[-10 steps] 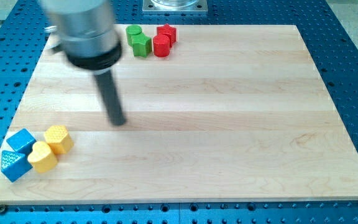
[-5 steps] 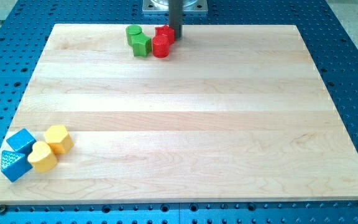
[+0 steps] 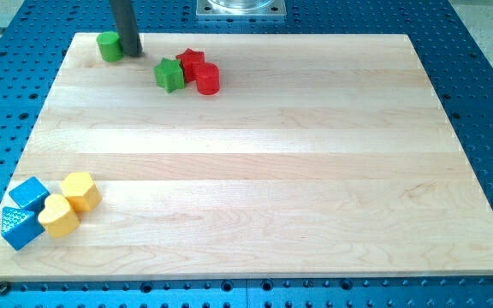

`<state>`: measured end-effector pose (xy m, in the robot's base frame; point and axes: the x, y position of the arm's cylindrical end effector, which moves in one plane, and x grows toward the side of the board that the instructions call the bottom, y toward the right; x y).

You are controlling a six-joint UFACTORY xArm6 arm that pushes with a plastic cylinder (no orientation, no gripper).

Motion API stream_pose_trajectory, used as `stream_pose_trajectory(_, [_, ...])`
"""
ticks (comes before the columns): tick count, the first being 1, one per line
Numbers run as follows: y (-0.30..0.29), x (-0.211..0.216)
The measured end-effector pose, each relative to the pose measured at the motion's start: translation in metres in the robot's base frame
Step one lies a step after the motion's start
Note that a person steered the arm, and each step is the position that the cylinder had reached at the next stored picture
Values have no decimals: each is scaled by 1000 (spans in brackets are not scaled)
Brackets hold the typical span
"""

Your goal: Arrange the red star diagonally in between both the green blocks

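Note:
The red star (image 3: 191,62) lies near the view's top, touching the green star (image 3: 169,74) on its left and the red cylinder (image 3: 208,79) on its lower right. The green cylinder (image 3: 109,45) sits apart at the top left corner of the board. My tip (image 3: 133,53) stands just right of the green cylinder, touching or nearly touching it, and well left of the red star.
A blue cube (image 3: 31,194), a blue triangular block (image 3: 19,226), a yellow heart (image 3: 58,215) and a yellow hexagonal block (image 3: 80,191) cluster at the bottom left of the wooden board (image 3: 315,171). Blue perforated table surrounds the board.
My tip moved from beside the red blocks to the left. The green cylinder has slid to the top left corner; the green star, red star and red cylinder have shifted left and down.

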<state>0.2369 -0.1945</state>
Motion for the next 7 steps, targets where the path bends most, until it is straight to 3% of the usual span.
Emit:
stream_pose_trajectory(1, [-19, 28])
stream_pose_trajectory(2, [-42, 7])
stream_pose_trajectory(3, [-13, 21])
stream_pose_trajectory(4, [62, -15])
stream_pose_trajectory(5, [150, -14])
stream_pose_trajectory(6, [169, 36])
stream_pose_trajectory(7, [126, 45])
